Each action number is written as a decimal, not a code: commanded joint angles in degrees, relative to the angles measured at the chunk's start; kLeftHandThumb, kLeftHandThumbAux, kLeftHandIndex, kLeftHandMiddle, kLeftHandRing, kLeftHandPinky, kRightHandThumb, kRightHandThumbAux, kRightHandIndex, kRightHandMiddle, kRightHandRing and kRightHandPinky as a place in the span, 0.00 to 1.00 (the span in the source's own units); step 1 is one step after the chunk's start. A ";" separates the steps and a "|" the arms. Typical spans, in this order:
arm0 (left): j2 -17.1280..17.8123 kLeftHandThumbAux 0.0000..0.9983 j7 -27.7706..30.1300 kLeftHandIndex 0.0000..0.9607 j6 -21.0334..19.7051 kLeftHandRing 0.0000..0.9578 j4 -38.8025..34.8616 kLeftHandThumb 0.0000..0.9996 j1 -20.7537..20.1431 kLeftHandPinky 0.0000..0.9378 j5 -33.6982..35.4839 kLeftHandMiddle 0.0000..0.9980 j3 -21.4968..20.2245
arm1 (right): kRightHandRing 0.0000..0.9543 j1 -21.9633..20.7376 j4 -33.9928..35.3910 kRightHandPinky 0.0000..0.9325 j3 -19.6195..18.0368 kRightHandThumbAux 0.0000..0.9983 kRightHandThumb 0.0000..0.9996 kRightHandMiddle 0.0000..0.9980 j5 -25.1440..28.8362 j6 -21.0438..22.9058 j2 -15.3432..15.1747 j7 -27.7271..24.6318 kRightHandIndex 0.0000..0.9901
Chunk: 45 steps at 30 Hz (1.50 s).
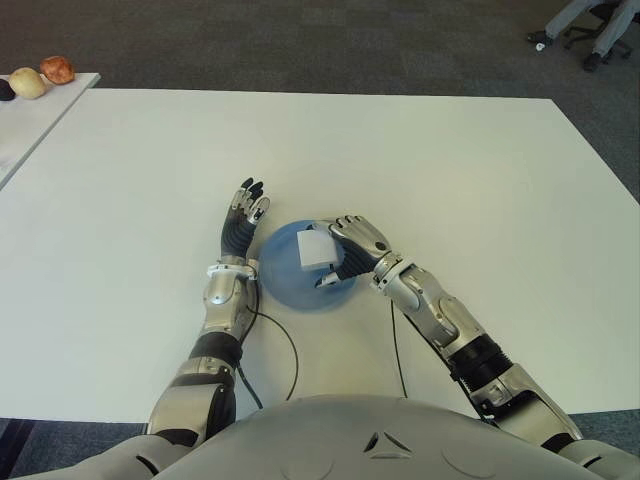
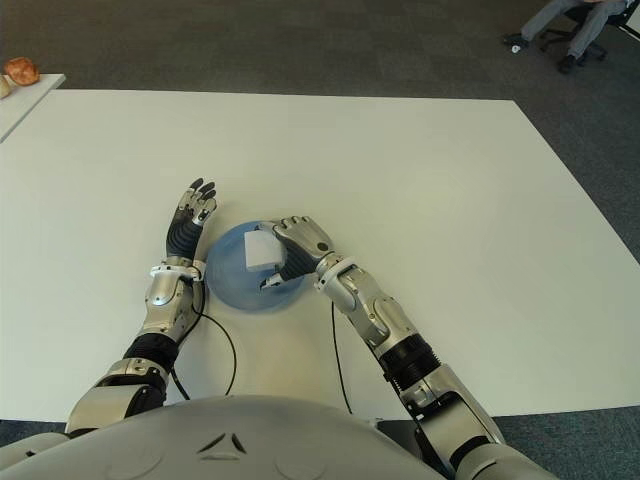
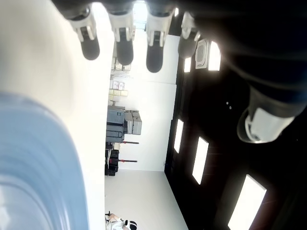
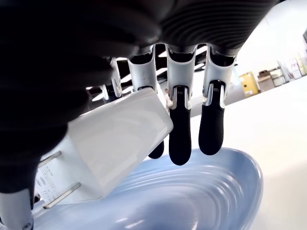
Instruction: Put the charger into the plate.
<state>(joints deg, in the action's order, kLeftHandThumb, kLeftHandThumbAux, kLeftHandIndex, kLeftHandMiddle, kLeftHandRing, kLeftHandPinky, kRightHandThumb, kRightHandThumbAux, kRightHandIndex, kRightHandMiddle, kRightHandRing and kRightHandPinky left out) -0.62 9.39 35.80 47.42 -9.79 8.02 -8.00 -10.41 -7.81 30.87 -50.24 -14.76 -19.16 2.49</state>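
Note:
A white charger (image 1: 316, 248) with two metal prongs (image 4: 57, 194) is gripped in my right hand (image 1: 338, 254), fingers on one side and thumb on the other. It hangs just above the bowl of the blue plate (image 1: 283, 287), which sits on the white table (image 1: 450, 170) in front of me. In the right wrist view the charger (image 4: 112, 143) is tilted, close over the plate's ribbed surface (image 4: 206, 191). My left hand (image 1: 246, 212) shows at the plate's left edge, fingers straight and spread, holding nothing.
Thin black cables (image 1: 293, 355) run from both wrists across the table's near part. A side table (image 1: 30, 120) at the far left carries round fruit-like objects (image 1: 57, 69). A person's legs and an office chair (image 1: 590, 30) are at the far right.

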 commanded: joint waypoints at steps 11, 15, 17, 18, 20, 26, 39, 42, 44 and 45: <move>-1.18 0.52 1.05 0.08 -3.72 0.08 1.56 0.00 4.93 0.09 0.15 0.11 0.23 | 0.00 -1.71 -2.95 0.00 1.14 0.14 0.27 0.00 -0.25 -1.86 -0.39 -0.47 0.00; -1.26 0.53 1.09 0.09 -3.97 0.09 1.20 0.00 5.08 0.11 0.29 0.11 0.16 | 0.00 -1.80 -3.65 0.00 1.14 0.14 0.26 0.00 -0.27 -2.15 -0.05 -0.04 0.00; -1.30 0.54 0.98 0.09 -4.10 0.10 1.04 0.00 5.14 0.12 0.30 0.11 0.14 | 0.00 -1.88 -3.81 0.00 1.16 0.14 0.26 0.00 -0.28 -2.12 0.06 -0.10 0.00; -1.31 0.54 0.95 0.09 -4.14 0.10 0.97 0.00 5.17 0.12 0.28 0.11 0.14 | 0.00 -1.90 -3.85 0.00 1.15 0.14 0.25 0.00 -0.29 -2.12 0.08 -0.10 0.00; -1.34 0.54 0.82 0.09 -4.15 0.10 0.83 0.00 5.24 0.12 0.20 0.11 0.15 | 0.00 -1.97 -3.98 0.00 1.19 0.14 0.25 0.00 -0.33 -2.07 0.14 -0.12 0.00; -1.42 0.56 0.75 0.10 -3.90 0.11 0.42 0.00 5.53 0.13 -0.05 0.11 0.29 | 0.00 -2.12 -4.22 0.00 1.24 0.12 0.25 0.00 -0.66 -2.13 0.05 0.17 0.00; -1.44 0.57 0.62 0.10 -3.04 0.13 0.22 0.00 5.80 0.16 -0.53 0.13 0.53 | 0.00 -2.34 -3.86 0.00 1.58 0.10 0.27 0.00 -1.42 -1.49 -0.48 -0.60 0.00; -1.46 0.57 0.67 0.10 -2.92 0.13 0.23 0.00 5.82 0.16 -0.50 0.13 0.52 | 0.00 -2.37 -3.79 0.00 1.63 0.10 0.27 0.00 -1.55 -1.41 -0.55 -0.65 0.00; -1.48 0.57 0.73 0.11 -2.85 0.13 0.25 0.00 5.82 0.16 -0.46 0.13 0.51 | 0.00 -2.39 -3.71 0.00 1.67 0.10 0.28 0.00 -1.64 -1.32 -0.61 -0.79 0.00; -1.48 0.57 0.75 0.11 -2.81 0.13 0.26 0.00 5.82 0.16 -0.45 0.13 0.51 | 0.00 -2.40 -3.67 0.00 1.68 0.10 0.28 0.00 -1.67 -1.27 -0.63 -0.87 0.00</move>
<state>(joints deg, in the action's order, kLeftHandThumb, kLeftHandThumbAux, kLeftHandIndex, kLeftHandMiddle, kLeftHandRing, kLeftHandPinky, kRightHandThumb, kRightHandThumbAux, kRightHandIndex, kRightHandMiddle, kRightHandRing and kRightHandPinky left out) -1.15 10.02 35.27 44.80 -7.96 7.85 -7.89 -12.15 -11.21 32.26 -51.54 -16.36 -19.38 2.26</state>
